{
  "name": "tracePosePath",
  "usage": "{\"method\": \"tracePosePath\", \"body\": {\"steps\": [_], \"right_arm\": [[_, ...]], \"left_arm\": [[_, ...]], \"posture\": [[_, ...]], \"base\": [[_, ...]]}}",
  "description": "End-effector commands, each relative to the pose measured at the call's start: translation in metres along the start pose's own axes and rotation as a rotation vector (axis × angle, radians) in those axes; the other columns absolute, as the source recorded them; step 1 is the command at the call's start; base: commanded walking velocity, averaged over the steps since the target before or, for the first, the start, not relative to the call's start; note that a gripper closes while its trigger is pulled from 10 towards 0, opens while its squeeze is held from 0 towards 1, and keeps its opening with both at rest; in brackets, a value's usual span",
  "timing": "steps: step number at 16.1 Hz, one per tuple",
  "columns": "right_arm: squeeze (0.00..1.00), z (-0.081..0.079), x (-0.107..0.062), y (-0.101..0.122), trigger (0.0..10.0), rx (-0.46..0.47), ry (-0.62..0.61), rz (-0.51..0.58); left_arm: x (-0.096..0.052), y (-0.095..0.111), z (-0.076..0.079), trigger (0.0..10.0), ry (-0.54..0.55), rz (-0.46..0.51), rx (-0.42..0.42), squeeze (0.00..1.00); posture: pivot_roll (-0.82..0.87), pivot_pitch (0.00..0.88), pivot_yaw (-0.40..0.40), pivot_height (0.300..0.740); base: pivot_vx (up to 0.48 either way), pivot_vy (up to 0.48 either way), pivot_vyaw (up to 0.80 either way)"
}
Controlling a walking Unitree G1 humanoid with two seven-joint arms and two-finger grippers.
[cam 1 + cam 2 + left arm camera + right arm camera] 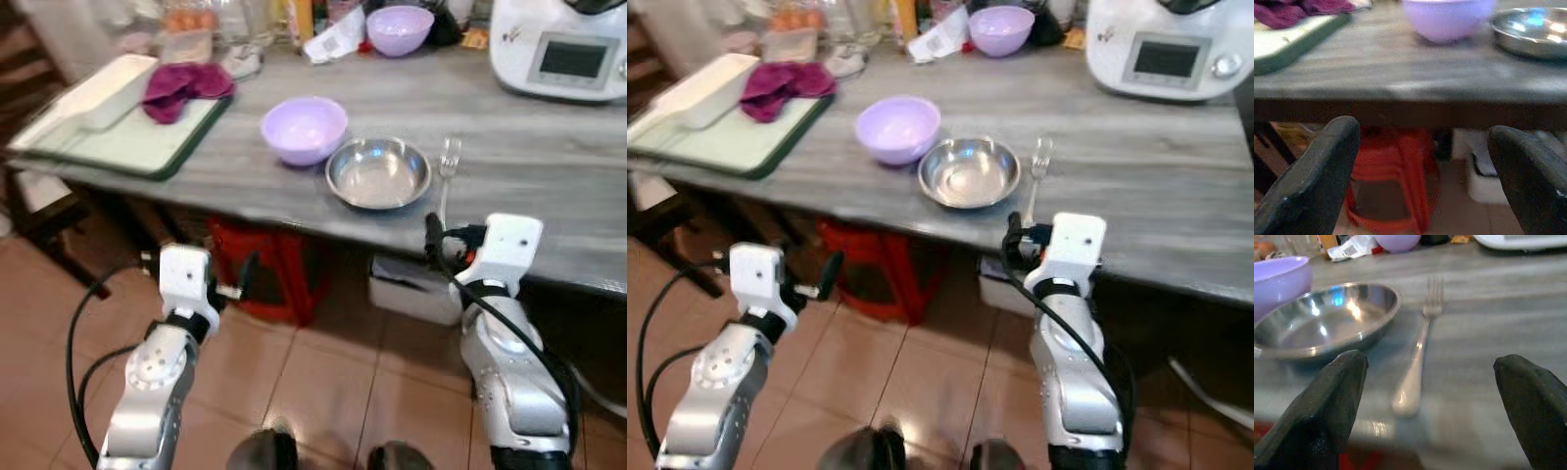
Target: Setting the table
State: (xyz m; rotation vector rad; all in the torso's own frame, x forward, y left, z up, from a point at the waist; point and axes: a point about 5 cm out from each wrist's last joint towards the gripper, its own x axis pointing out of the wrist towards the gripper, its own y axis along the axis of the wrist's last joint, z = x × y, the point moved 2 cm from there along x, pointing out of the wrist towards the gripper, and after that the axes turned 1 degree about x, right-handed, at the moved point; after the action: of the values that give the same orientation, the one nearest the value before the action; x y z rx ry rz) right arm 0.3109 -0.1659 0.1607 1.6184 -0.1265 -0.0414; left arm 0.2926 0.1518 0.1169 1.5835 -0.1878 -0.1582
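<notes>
On the grey wooden table (549,166) a lilac bowl (304,128) stands beside a shallow steel dish (378,172). A fork (447,171) lies just right of the dish, handle toward the front edge. My right gripper (434,240) is at that edge, open, facing the fork's handle (1413,382) with nothing between its fingers. Lower and to the left, my left gripper (243,279) hangs open in front of the tabletop, looking at the table's front edge (1415,105) with the lilac bowl (1447,19) above it. A second lilac bowl (399,29) sits at the back.
A green-edged tray (127,147) at the table's left end holds a white dish (103,88) and a magenta cloth (181,88). A white kitchen machine (558,49) stands back right. Under the table are a red stool (269,269) and a white box (416,289).
</notes>
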Motion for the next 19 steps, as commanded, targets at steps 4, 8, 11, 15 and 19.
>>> {"method": "tracePosePath", "body": {"steps": [4, 8, 11, 15, 19], "right_arm": [[0.0, 0.002, 0.001, 0.003, 10.0, -0.054, -0.009, 0.032], [0.0, -0.004, -0.001, -0.002, 10.0, -0.038, 0.028, -0.007], [0.0, -0.007, -0.001, 0.0, 10.0, -0.009, 0.046, 0.001], [0.0, -0.009, -0.001, 0.001, 10.0, 0.0, 0.058, 0.0], [0.0, -0.009, -0.002, -0.001, 10.0, 0.007, 0.059, -0.007]], "left_arm": [[0.003, 0.004, -0.005, 10.0, 0.004, 0.003, 0.026, 0.0], [0.002, 0.003, -0.004, 10.0, -0.002, -0.001, 0.028, 0.0], [0.001, 0.002, -0.004, 10.0, -0.004, -0.005, 0.026, 0.0], [0.001, 0.003, -0.003, 10.0, -0.018, 0.009, 0.036, 0.0], [0.0, 0.005, -0.003, 10.0, -0.036, 0.039, -0.008, 0.0]], "posture": [[-0.16, 0.159, 0.078, 0.74], [-0.16, 0.159, 0.076, 0.74], [-0.16, 0.157, 0.074, 0.74], [-0.15, 0.153, 0.075, 0.74], [-0.15, 0.156, 0.075, 0.74]], "base": [[-0.347, 0.0, 0.0], [-0.357, 0.0, 0.0], [-0.361, 0.0, 0.0], [-0.278, 0.0, 0.0], [0.0, 0.0, 0.0]]}}
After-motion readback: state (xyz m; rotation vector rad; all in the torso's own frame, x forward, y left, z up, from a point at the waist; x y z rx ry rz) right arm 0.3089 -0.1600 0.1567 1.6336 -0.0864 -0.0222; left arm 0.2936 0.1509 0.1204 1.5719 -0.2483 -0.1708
